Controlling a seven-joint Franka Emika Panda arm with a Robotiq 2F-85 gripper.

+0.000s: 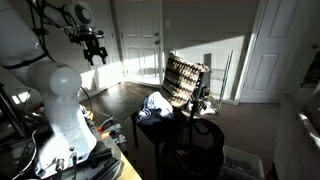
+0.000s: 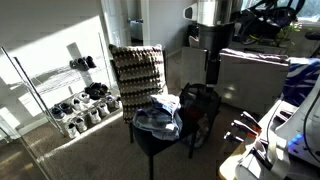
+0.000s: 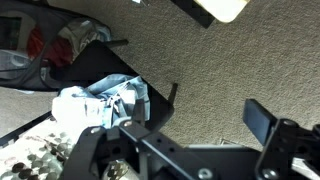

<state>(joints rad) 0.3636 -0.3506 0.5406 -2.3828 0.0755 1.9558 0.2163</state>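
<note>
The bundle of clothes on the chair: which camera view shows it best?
The wrist view. The bundle of clothes looks largest there, seen from above, with its folds clear, though its lower edge is covered. Both exterior views show it small on the chair.

You'll find a wire shoe rack (image 2: 45,90) against the sunlit wall in an exterior view, with pairs of shoes (image 2: 84,63) on its upper shelf and more shoes (image 2: 72,108) in a row on the lower one. Just beside it stands a chair (image 2: 135,68) whose tall back has a checkered pattern. You can see the same back (image 1: 185,80) in the second exterior view. Behind the chair are a white panelled door (image 1: 138,40) and another white door (image 1: 272,60) further along the wall. Beige carpet (image 2: 60,155) covers the floor, and the wrist view shows its speckled pile (image 3: 215,60). Sunlight falls across it in bright patches.
</note>
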